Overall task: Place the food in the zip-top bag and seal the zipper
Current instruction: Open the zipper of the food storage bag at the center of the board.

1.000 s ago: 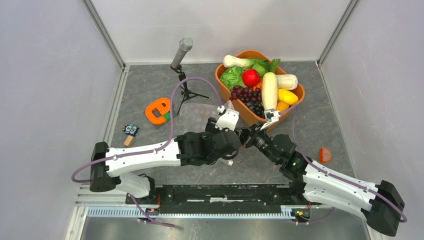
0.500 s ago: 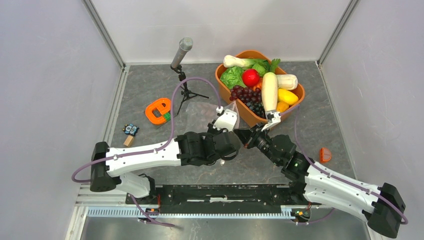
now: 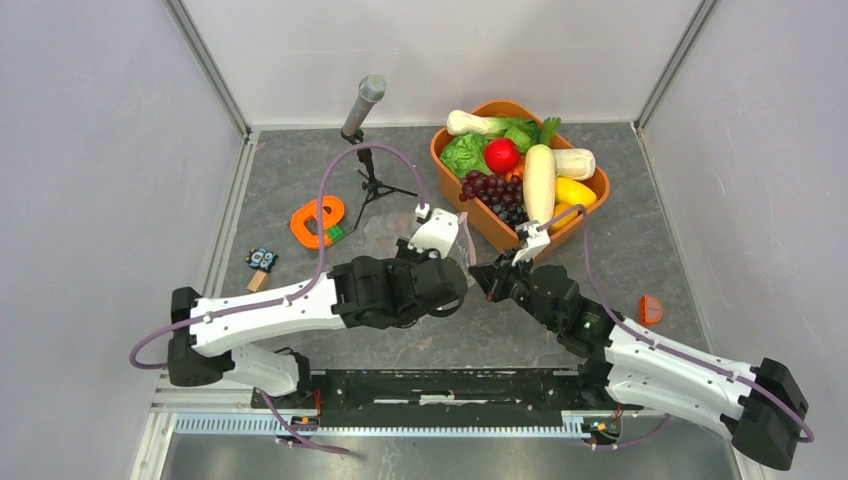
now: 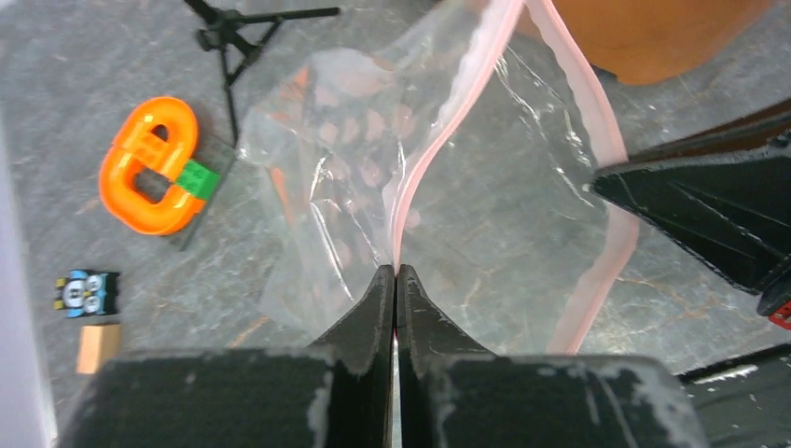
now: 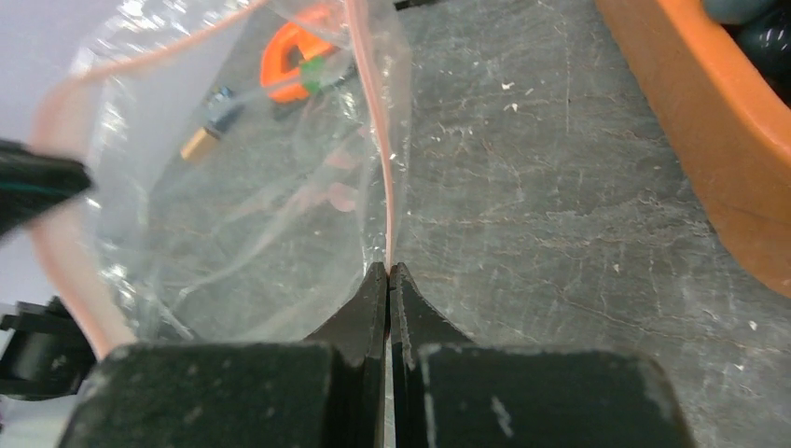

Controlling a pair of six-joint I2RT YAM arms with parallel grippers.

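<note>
The zip-top bag (image 4: 354,159) is clear and crinkly, lifted off the table between my two grippers with its mouth spread open. My left gripper (image 4: 395,271) is shut on one lip of the pink zipper (image 4: 438,140). The right gripper (image 5: 388,268) is shut on the other lip of the zipper (image 5: 368,103). In the top view the left gripper (image 3: 455,258) and right gripper (image 3: 482,272) stand close together just in front of the orange tub (image 3: 500,105). The food lies in that tub: purple grapes (image 3: 487,186), a red piece (image 3: 501,155), greens, white and yellow pieces.
A microphone on a small tripod (image 3: 365,105) stands at the back left. An orange ring toy (image 3: 318,220) and a small blue and wooden toy (image 3: 262,262) lie left of the bag. A small orange piece (image 3: 651,309) lies at the right. Walls enclose three sides.
My left gripper has closed on the bag's zipper lip. The right gripper stayed shut and came down slightly.
</note>
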